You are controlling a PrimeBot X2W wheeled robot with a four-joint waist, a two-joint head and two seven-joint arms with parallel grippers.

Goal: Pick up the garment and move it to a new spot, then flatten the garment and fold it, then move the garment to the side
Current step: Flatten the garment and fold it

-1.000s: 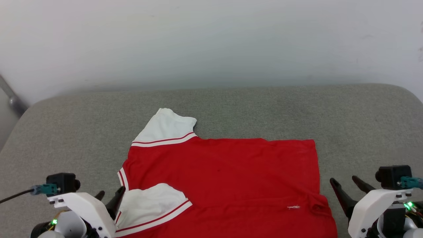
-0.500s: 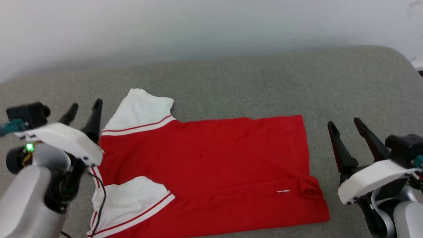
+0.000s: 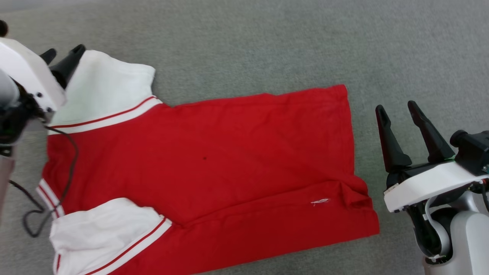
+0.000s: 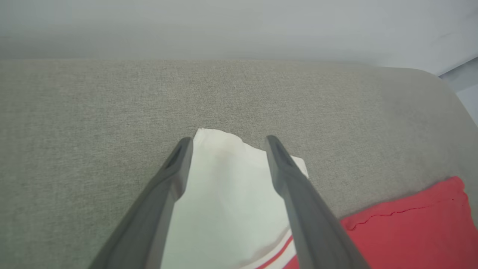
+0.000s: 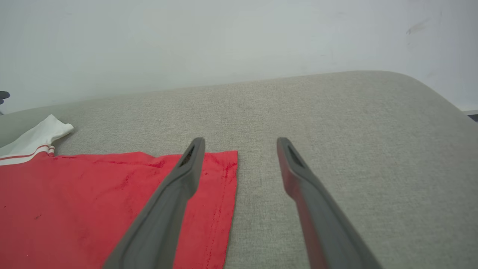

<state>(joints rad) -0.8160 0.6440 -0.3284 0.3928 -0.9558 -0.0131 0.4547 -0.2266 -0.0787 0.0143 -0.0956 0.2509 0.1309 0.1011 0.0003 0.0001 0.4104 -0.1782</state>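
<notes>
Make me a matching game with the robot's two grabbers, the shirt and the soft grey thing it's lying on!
Things:
1. left gripper
2. right gripper
3. garment
4. cushion

Matches:
A. grey, under the garment
B. open, at the white sleeve
C. red and white, lying spread out
D. open, beside the red hem

Pairs: 1-B, 2-D, 3-C, 4-A

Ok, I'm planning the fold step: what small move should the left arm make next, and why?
Probably lower the left gripper and close on the white sleeve of the garment: its open fingers straddle the sleeve's tip, and this sleeve juts out past the red body, unfolded.
</notes>
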